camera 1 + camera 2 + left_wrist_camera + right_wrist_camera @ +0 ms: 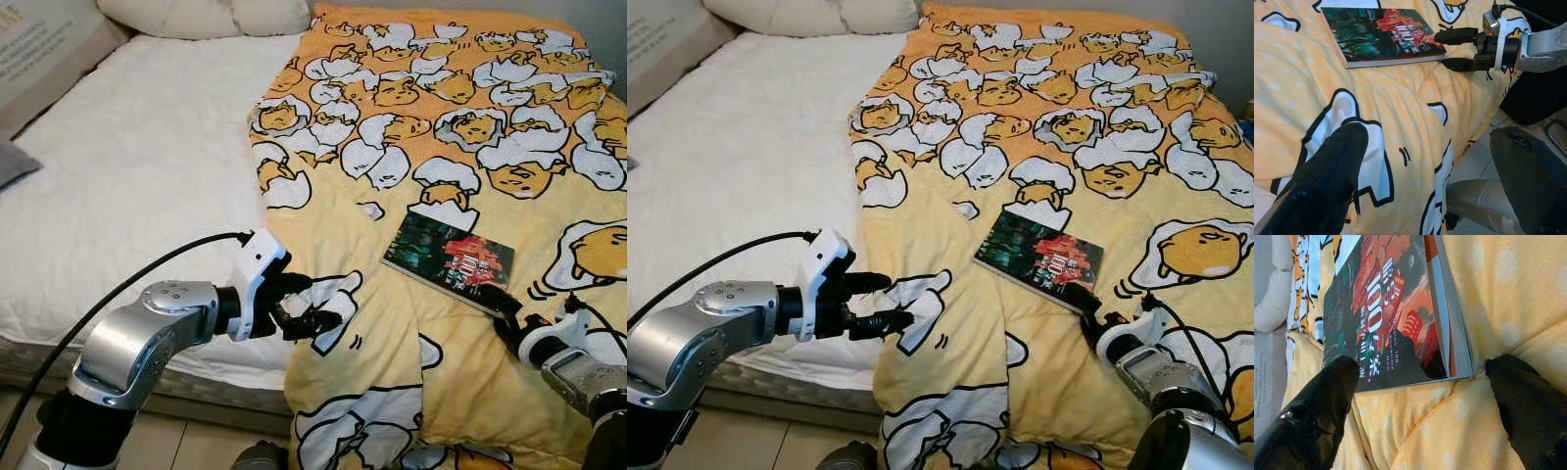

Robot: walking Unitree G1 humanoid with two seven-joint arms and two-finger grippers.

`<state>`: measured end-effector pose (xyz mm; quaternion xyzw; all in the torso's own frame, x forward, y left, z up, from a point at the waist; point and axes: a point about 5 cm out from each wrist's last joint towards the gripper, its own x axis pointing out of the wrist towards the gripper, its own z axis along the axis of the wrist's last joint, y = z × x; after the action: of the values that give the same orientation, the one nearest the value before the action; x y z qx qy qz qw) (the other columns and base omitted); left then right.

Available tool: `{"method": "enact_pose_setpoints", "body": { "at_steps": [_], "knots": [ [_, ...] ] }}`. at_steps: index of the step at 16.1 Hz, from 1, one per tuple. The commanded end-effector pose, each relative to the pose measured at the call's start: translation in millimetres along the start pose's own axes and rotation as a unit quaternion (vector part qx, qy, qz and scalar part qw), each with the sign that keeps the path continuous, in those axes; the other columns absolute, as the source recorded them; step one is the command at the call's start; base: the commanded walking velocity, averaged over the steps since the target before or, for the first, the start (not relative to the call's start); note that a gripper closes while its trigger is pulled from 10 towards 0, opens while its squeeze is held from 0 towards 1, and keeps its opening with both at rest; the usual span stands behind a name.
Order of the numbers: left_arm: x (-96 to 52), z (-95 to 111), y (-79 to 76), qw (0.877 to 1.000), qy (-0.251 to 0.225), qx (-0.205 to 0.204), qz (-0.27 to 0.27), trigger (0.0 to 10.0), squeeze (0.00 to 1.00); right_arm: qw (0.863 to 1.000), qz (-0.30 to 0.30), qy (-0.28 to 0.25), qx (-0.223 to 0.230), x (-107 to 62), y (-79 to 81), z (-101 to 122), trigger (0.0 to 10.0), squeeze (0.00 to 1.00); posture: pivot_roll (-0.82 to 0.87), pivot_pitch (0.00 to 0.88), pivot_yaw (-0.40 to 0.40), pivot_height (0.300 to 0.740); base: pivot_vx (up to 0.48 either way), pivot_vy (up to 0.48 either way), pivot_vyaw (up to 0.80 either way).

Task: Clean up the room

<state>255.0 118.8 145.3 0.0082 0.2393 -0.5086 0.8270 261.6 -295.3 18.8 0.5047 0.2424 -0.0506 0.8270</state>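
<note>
A dark green and red book (449, 259) lies flat on the yellow cartoon-egg quilt (441, 127) that covers the right side of the bed. My right gripper (492, 309) is open at the book's near corner, one finger (1317, 416) over the cover and the other finger (1528, 411) resting on the quilt beside it. My left gripper (323, 302) is open at the quilt's left edge near the foot of the bed, its fingers (1327, 181) hovering above the fabric.
The bare white mattress (127, 166) takes up the bed's left half, with pillows (206, 15) at the head. A grey cushion corner (15, 162) shows at far left. Tiled floor (196, 446) lies below the bed's foot.
</note>
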Motion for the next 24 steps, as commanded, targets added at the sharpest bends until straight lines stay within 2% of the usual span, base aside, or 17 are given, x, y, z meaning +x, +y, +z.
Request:
{"method": "enact_pose_setpoints", "body": {
  "at_steps": [1,8,12,14,15,16,17,20,24],
  "knots": [
    [-1.0,2,-2.6,1.000,0.002,0.009,-0.004,10.0,0.00,1.000,-0.007,0.009,0.009,-1.7,-5.3,-6,10.0,0.00,0.06,0.079,0.075,0.740,0.000,0.000,0.00],
    [-3.7,8,-1.4,1.000,-0.016,0.014,0.002,10.0,0.00,0.995,0.089,-0.018,0.034,19.4,34.9,-2,10.0,0.00,0.08,0.074,0.071,0.740,0.000,0.000,0.00],
    [-6.5,6,-1.6,1.000,-0.016,0.013,0.006,10.0,0.00,0.995,0.087,-0.042,0.031,23.8,39.0,-1,9.8,0.00,0.09,0.076,0.071,0.740,0.000,0.000,0.00],
    [-7.1,5,-1.3,1.000,-0.013,0.012,0.010,10.0,0.00,0.995,0.073,-0.052,0.036,25.9,37.3,-4,8.0,0.00,0.10,0.078,0.075,0.740,0.000,0.000,0.00],
    [-7.6,5,-0.9,1.000,-0.011,0.011,0.013,10.0,0.00,0.996,0.064,-0.057,0.039,27.3,36.5,-6,4.4,0.00,0.10,0.077,0.077,0.740,0.000,0.000,0.00],
    [-8.0,5,-0.8,1.000,-0.011,0.011,0.014,10.0,0.00,0.996,0.058,-0.064,0.038,28.3,35.6,-8,2.6,0.00,0.10,0.077,0.079,0.740,0.000,0.000,0.00],
    [-8.1,5,-0.5,1.000,-0.011,0.011,0.016,10.0,0.00,0.995,0.053,-0.072,0.040,28.8,34.8,-8,0.0,0.00,0.10,0.077,0.080,0.740,0.000,0.000,0.00],
    [-7.5,6,0.3,1.000,-0.014,0.010,0.018,10.0,0.00,0.992,0.046,-0.100,0.064,29.7,34.0,-7,0.0,0.00,0.10,0.078,0.084,0.740,0.000,0.000,0.00],
    [-6.6,7,1.0,1.000,-0.018,0.008,0.018,10.0,0.00,0.989,0.048,-0.117,0.073,30.7,35.6,-6,0.0,0.00,0.10,0.078,0.088,0.740,0.000,0.000,0.00]
  ]
}}
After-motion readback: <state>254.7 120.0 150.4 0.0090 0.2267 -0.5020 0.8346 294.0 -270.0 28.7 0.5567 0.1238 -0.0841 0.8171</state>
